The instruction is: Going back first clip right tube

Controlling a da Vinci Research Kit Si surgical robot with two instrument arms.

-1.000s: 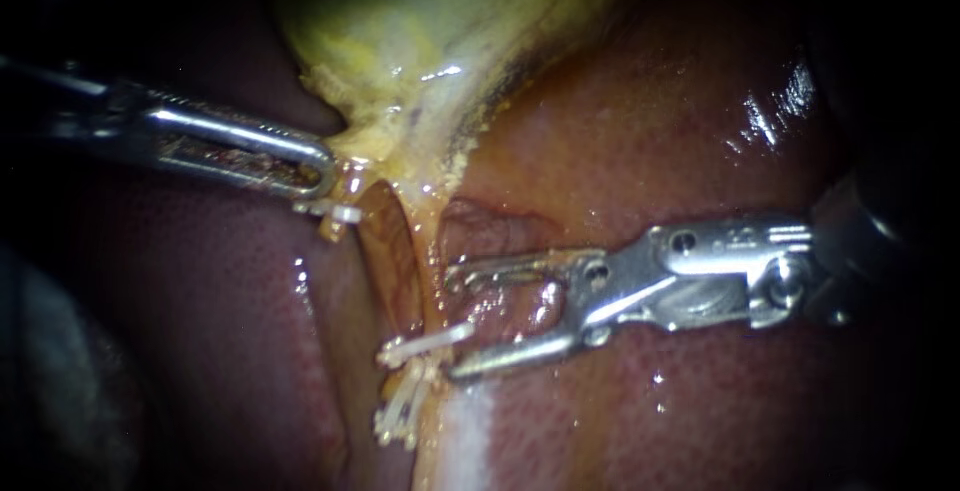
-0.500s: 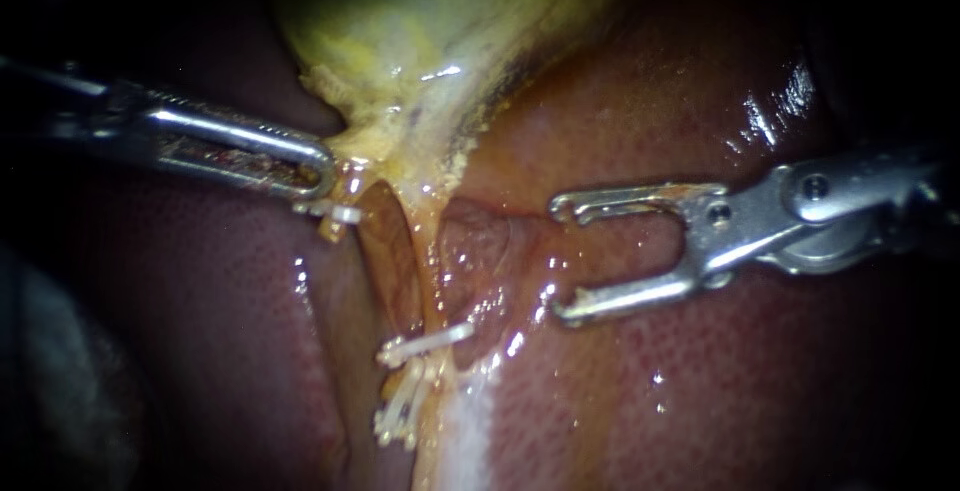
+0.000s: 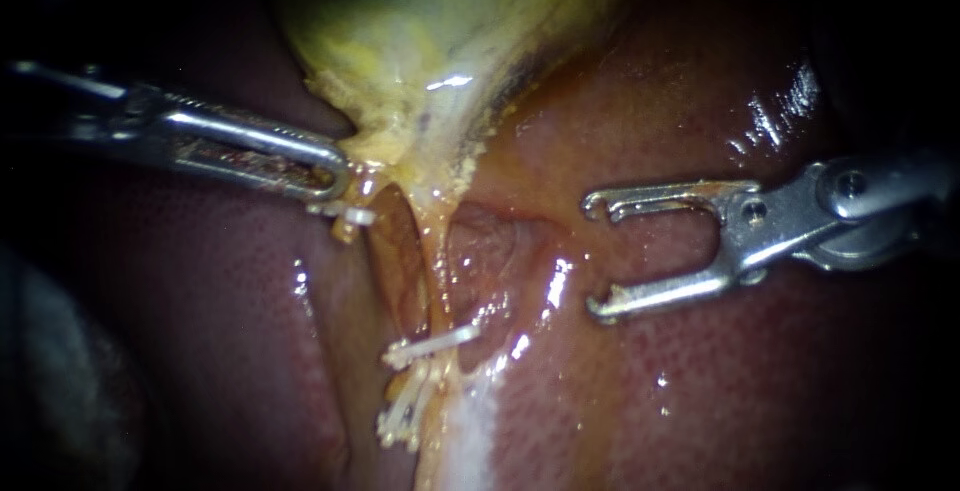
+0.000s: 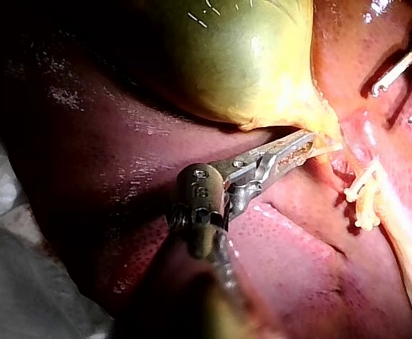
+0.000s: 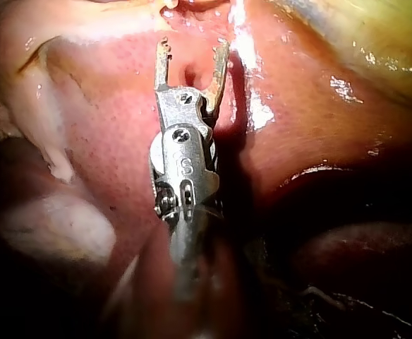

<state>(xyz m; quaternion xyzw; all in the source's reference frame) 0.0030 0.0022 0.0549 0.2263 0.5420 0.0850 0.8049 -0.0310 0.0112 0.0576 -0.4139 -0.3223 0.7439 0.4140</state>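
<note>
1. We place everything from the white clip. It sits across the right tube, below the gallbladder.
2. Our right instrument hangs to the right of the clip and slightly above it, apart from it, over the wet liver. Its jaws stand wide apart and hold nothing. The right wrist view shows the same gap, with only bare tissue ahead of it.
3. Our left instrument lies up and to the left of the clip. Its jaws look clamped on the yellow edge of the gallbladder's neck, and we judge that this pull holds the right tube taut.
4. We take the step in hand to be drawing the right instrument away from the clip. To do it well, we travel straight along the shaft's own line. We leave the jaws apart so that neither tip hooks the clip's free end.
5. The lower jaw looks close to the liver, so we lift a little to avoid scraping it.
6. We hold the left instrument steady, since a change in pull could tilt the clip. The lower clips, just beneath it, should stay undisturbed too.
</note>
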